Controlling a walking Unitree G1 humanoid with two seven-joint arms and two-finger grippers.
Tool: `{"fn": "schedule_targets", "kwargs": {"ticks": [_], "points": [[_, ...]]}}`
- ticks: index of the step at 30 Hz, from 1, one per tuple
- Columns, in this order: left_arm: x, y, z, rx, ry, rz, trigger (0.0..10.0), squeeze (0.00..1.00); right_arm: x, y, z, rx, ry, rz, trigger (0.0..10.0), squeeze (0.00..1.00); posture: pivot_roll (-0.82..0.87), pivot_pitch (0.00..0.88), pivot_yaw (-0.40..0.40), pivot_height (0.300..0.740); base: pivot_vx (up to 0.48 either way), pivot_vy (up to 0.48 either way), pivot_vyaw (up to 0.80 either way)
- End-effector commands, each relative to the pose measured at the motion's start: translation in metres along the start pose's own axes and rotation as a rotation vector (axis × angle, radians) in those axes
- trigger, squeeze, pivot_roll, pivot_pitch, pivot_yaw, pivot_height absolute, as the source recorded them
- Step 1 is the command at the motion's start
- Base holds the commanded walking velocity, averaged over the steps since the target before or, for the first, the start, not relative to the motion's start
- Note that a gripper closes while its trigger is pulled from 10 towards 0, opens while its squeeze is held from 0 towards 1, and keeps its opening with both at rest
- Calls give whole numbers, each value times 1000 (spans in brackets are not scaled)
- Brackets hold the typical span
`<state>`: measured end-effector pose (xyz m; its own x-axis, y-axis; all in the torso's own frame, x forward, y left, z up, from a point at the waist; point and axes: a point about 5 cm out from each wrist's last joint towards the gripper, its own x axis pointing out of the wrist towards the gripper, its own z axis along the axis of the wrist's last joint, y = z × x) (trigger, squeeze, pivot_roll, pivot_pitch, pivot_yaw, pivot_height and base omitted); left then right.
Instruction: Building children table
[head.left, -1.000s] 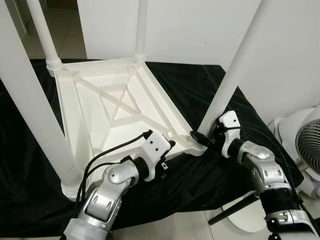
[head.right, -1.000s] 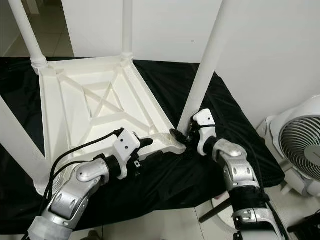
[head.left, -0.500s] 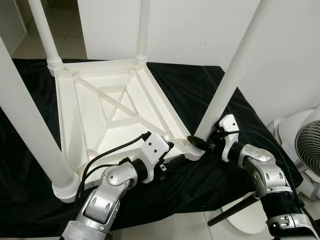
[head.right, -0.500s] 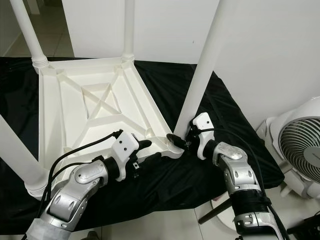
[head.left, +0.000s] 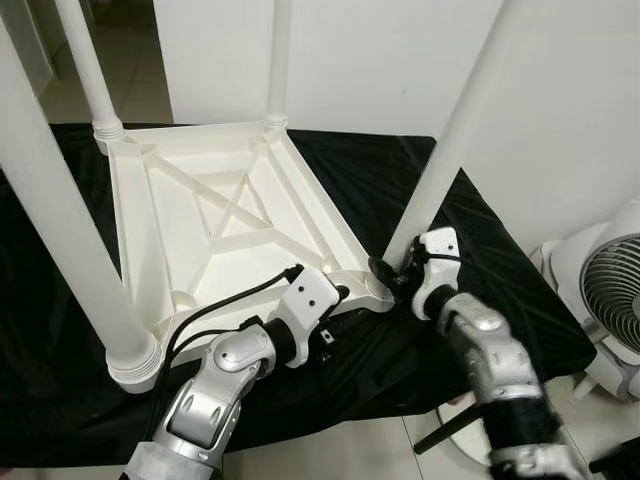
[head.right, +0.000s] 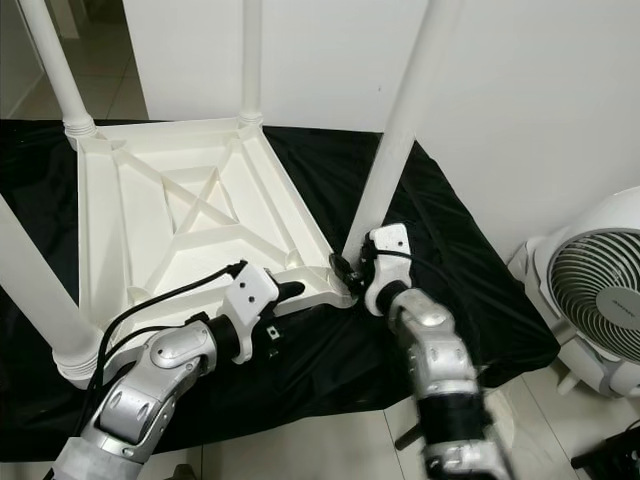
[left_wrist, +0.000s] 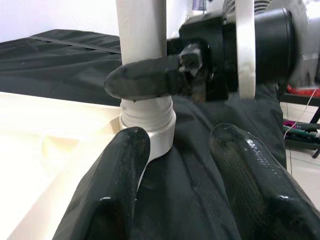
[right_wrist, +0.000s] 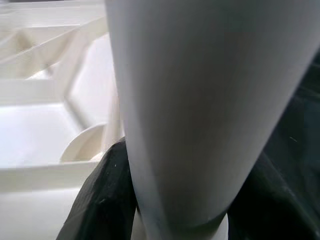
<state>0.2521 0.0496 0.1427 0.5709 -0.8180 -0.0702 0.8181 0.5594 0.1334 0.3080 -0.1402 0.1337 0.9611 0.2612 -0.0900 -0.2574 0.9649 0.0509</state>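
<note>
So the white plastic kids' table (head.left: 220, 215) is lying upside down on a black cloth (head.left: 500, 270) spread over a work table, ribbed underside facing up, with all four white legs sticking up from the corners. Two far legs (head.left: 88, 60) stand at the back corners, one big near leg (head.left: 60, 220) sits at the robot's left in its threaded collar, and the fourth leg (head.left: 455, 130) rises from the corner closest to the robot's right.

The right gripper (head.right: 352, 272) is at the base of that fourth leg, right above the corner socket. Its fingers (right_wrist: 102, 195) are clamped around the leg, one on each side, and the wrist view puts the white tube squarely between them. From the left wrist camera you can see one of those black fingers lying across the leg just above its collar (left_wrist: 147, 112).

The left gripper (left_wrist: 192, 195) is low at the table's near edge, beside the same corner. Its fingers (left_wrist: 120, 185) are spread apart and holding nothing; one is up against the white corner rim, the other rests over the black cloth.

Off to the robot's right, a white fan (head.right: 595, 300) stands on the tiled floor (head.right: 330, 440) near the cloth's edge, in front of a white wall (head.left: 400, 50).
</note>
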Motion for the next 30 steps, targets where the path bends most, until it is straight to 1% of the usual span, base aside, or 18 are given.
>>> {"fn": "schedule_targets", "kwargs": {"ticks": [1, 2, 3, 5, 7, 10, 12, 13, 19, 21, 22, 24, 25, 26, 27, 28, 29, 30], "points": [[4, 0, 1, -2, -1, 16, 10000, 0, -8, -8, -11, 31, 48, -176, 10000, 0, 73, 0, -86, 740, 0, 0, 0], [4, 0, 1, -2, -1, 16, 10000, 0, -8, -8, -11, 31, 48, -176, 10000, 0, 73, 0, -86, 740, 0, 0, 0], [5, -1, 1, -3, -2, 14, 10000, 0, -11, -3, -11, 29, 44, -217, 10000, 0, 71, 0, -89, 740, 0, 0, 0], [5, -1, 1, -3, -2, 14, 10000, 0, -11, -3, -11, 29, 44, -217, 10000, 0, 71, 0, -89, 740, 0, 0, 0], [6, -1, 2, -3, -5, 11, 10000, 0, -14, 7, -10, 16, 36, -235, 10000, 0, 68, 0, -89, 740, 0, 0, 0], [7, -1, 2, -3, -5, 11, 10000, 0, -14, 8, -9, 5, 31, -231, 10000, 0, 68, 0, -89, 740, 0, 0, 0], [7, -1, 2, -4, -6, 11, 10000, 0, -14, 6, -8, 8, 32, -242, 10000, 0, 66, 0, -91, 740, 0, 0, 0], [7, -1, 2, -4, -7, 10, 10000, 0, -15, 5, -7, 13, 33, -253, 10000, 1000, 67, 0, -91, 740, 0, 0, 0], [7, -1, 2, -5, -8, 12, 10000, 0, -17, 10, 0, 34, 20, -255, 10000, 1000, 71, 0, -93, 740, 0, 0, 0], [7, -1, 2, -6, -7, 13, 10000, 0, -15, 10, 3, 52, 11, -197, 10000, 1000, 71, 0, -93, 740, 0, 0, 0], [7, -1, 2, -6, -7, 12, 10000, 0, -14, 8, 5, 36, 9, -155, 10000, 1000, 71, 0, -94, 740, 0, 0, 0], [7, -1, 2, -6, -7, 12, 10000, 0, -14, 8, 5, 36, 9, -155, 10000, 1000, 71, 0, -94, 740, 0, 0, 0], [7, -1, 2, -5, -6, 12, 10000, 0, -13, 5, 6, -3, 6, -107, 10000, 1000, 72, 0, -93, 740, 0, 0, 0], [7, -1, 2, -5, -6, 12, 10000, 0, -12, 0, 8, -55, 0, -58, 10000, 0, 73, 0, -92, 740, 0, 0, 0], [7, -1, 2, -5, -6, 12, 10000, 0, -12, 0, 8, -55, 0, -58, 10000, 0, 73, 0, -92, 740, 0, 0, 0], [7, -1, 2, -4, -5, 11, 10000, 0, -11, -6, 9, -83, 5, -18, 10000, 0, 73, 0, -92, 740, 0, 0, 0], [7, -1, 2, -4, -5, 11, 10000, 0, -11, -6, 9, -83, 5, -18, 10000, 0, 73, 0, -92, 740, 0, 0, 0], [6, -1, 2, -3, -4, 10, 10000, 0, -10, -14, 11, -112, 11, 42, 10000, 0, 74, 0, -90, 740, 0, 0, 0]]}}
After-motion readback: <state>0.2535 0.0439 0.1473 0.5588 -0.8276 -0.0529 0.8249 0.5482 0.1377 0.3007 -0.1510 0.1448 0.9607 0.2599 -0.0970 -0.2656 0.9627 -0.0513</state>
